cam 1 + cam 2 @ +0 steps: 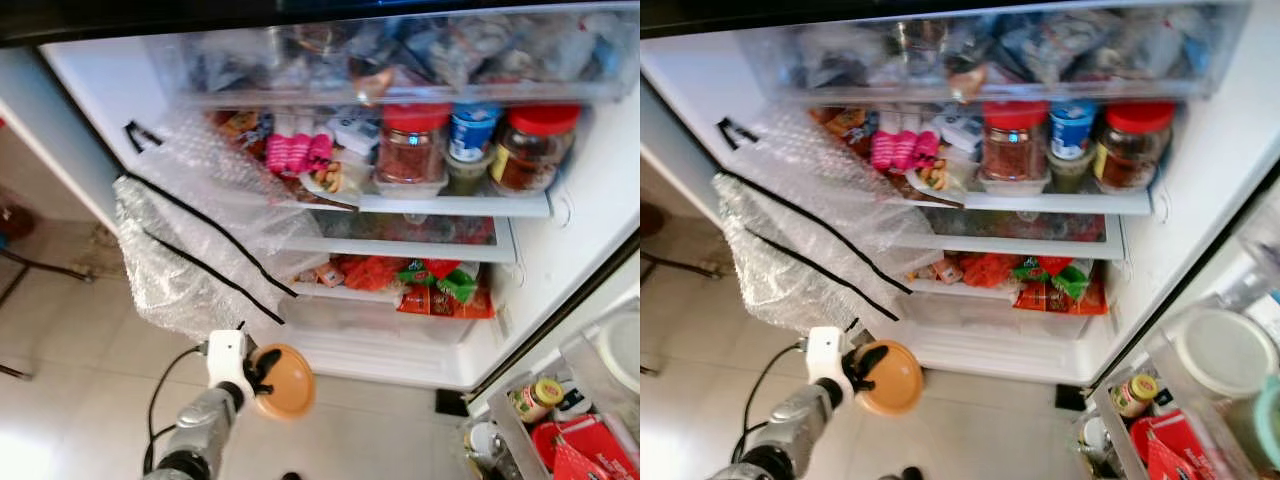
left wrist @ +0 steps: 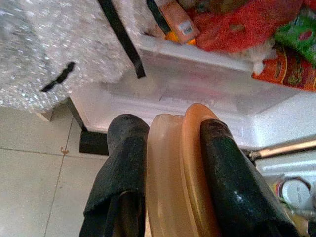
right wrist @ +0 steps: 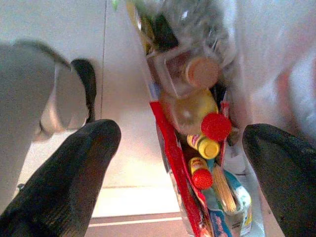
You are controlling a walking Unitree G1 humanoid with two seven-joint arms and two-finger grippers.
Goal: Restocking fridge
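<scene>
Bottom left of the head view, an orange lidded container (image 1: 284,394) is being pinched edge-on by the left gripper (image 1: 262,381), held low over the tiled floor (image 1: 90,380) just in front of the open fridge (image 1: 600,200). In the left wrist view the black fingers (image 2: 123,163) are seen pressed against both flat faces of it. The right gripper (image 3: 180,168) is seen with jaws spread wide and nothing between them, over the door rack of bottles (image 3: 202,148).

So the carry-in step looks to be in hand; next, a free spot would be needed, probably the low clear drawer (image 2: 197,84). Farther back, left of frame, the bubble-wrap bag (image 1: 200,240) is draped off the shelves. Counted on the upper shelf: two red-lidded jars (image 1: 412,145), one blue-lidded tub (image 1: 472,130).
</scene>
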